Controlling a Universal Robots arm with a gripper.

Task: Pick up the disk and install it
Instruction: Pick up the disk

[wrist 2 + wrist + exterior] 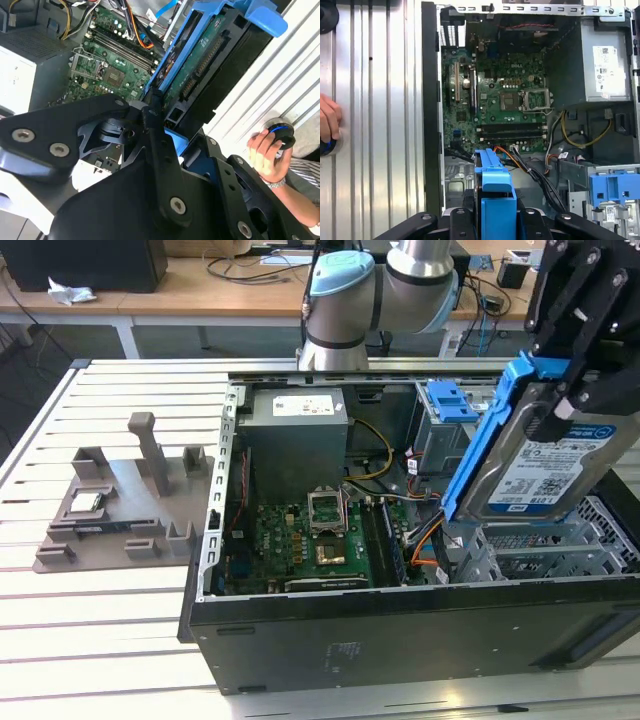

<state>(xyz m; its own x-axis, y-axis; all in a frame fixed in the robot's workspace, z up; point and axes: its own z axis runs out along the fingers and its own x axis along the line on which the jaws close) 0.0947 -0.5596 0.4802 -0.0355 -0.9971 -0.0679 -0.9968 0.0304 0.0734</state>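
Note:
The disk (pixel 545 470), a silvery drive with a white and blue label in a bright blue carrier frame, hangs tilted above the open computer case (pixel 400 640), over its drive cage (pixel 560 545) at the exterior view's right. My gripper (pixel 565 400) is shut on the disk's upper end. In the second wrist view the disk (pixel 200 65) shows its green circuit-board underside, held in the gripper (pixel 165 125). In the first wrist view the blue carrier (pixel 495 195) sticks out from the gripper (pixel 495 222) above the case's lower corner.
The case holds a green motherboard (pixel 300 540), a power supply (pixel 295 435), loose cables and a bare blue bracket (pixel 450 400). A grey fixture (pixel 110 510) with a small chip (pixel 85 502) lies at the exterior view's left. A person's hand (pixel 267 150) rests on a round knob beside the case.

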